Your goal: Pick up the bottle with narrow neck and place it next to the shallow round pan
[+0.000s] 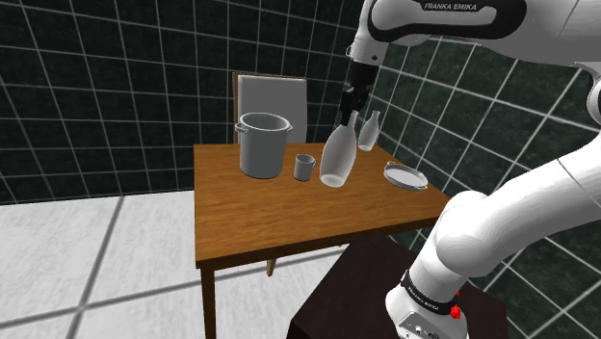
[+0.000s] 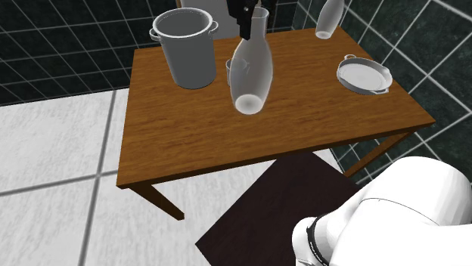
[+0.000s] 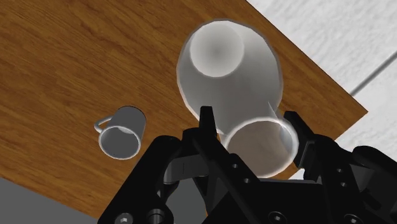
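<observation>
Gripper (image 1: 349,117) pinches bottle (image 1: 337,159) by narrow neck; bottle hangs tilted over table (image 1: 250,226), short of pan (image 1: 405,177). Your risks: neck slips during carry toward pan; tilted base lands on edge, topples; body strikes pan rim.

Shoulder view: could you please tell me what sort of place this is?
Likely a home kitchen: dark tiled walls, a wooden table bearing a pot, mug and pan, and a chair behind it.
</observation>
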Robot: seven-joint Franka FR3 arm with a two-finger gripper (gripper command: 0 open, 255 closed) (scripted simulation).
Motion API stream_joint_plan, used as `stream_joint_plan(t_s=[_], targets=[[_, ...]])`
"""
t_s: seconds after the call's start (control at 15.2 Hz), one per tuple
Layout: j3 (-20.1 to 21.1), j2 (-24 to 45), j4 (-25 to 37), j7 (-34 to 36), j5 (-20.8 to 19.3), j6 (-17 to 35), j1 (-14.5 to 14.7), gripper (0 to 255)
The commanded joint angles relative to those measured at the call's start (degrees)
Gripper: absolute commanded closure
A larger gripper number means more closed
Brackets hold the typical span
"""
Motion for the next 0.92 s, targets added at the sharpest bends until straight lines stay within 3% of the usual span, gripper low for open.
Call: stream_joint_plan(t_s=[0.0, 0.86], targets=[[0.1, 0.1, 1.6, 0.0, 0.1, -1.5, 0.0, 255], [0.4, 3.2, 14.4, -0.4, 0.7, -11.2, 0.4, 255]])
